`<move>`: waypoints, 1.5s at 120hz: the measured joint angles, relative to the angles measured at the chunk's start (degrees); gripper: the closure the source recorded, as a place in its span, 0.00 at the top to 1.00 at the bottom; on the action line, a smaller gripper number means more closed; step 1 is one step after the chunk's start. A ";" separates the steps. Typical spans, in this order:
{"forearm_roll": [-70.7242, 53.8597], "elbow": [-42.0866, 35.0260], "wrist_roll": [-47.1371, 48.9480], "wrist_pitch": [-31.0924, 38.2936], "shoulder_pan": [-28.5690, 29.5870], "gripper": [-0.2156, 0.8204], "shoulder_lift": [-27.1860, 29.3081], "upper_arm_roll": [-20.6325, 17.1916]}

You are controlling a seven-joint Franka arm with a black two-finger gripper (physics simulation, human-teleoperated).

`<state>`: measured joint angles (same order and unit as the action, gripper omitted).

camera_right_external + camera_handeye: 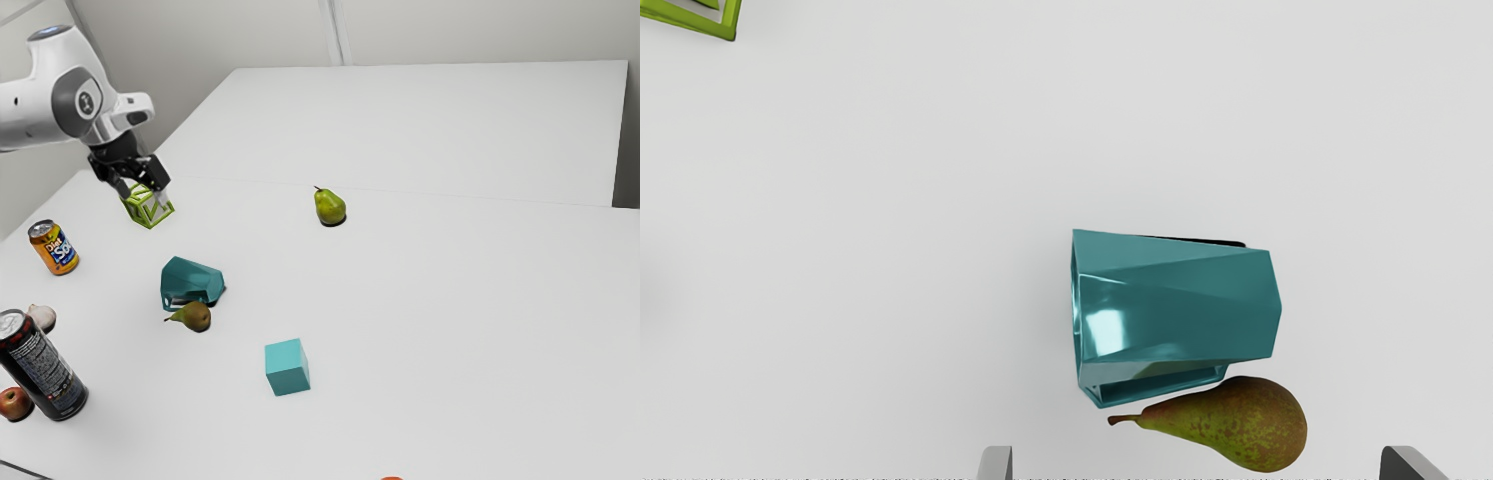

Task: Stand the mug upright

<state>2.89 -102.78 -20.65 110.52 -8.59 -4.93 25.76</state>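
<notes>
Clock directions: exterior view, mug as center, 12 toward that view's top edge.

Teal faceted mug [196,278] lying on its side on white table [450,300]. Not upright. Mouth toward 9, base toward 3, handle on the 6 o'clock side.

Black two-finger gripper [143,187] at 11 o'clock from mug, up above table, overlapping lime-green open-frame box [148,210] in the exterior view. Pincer wide: wrist view has the fingers [996,465] well apart. Mug sits ahead of the fingertips there, handle side facing them.

Brownish-green pear [197,317] at 6, right beside the handle, stem toward 9; can't tell if it touches the mug.

Rest: green pear [330,208] at 2. Turquoise cube [287,368] between 4 and 5, nearer the mug than the orange-red item [392,478] cut off by the exterior view's bottom edge, too little of it to ID. Tall black can [42,368] upright at 8, red apple [14,403] also about 8, beyond the can and partly cropped. Garlic bulb [42,317] between 8 and 9, partly behind black can. Orange diet soda can [54,248] upright, between 9 and 10.
</notes>
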 joint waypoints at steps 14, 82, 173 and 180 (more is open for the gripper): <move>0.74 -0.44 -0.57 0.30 -0.20 0.79 -0.11 0.32; 17.86 -2.33 -10.08 -2.63 7.73 0.79 -9.38 0.13; 40.15 6.99 -23.63 -18.39 16.29 0.79 -23.95 -0.01; 41.25 7.14 -24.15 -18.92 16.37 0.79 -24.52 0.00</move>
<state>44.14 -95.64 -44.79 91.60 7.78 -29.45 25.76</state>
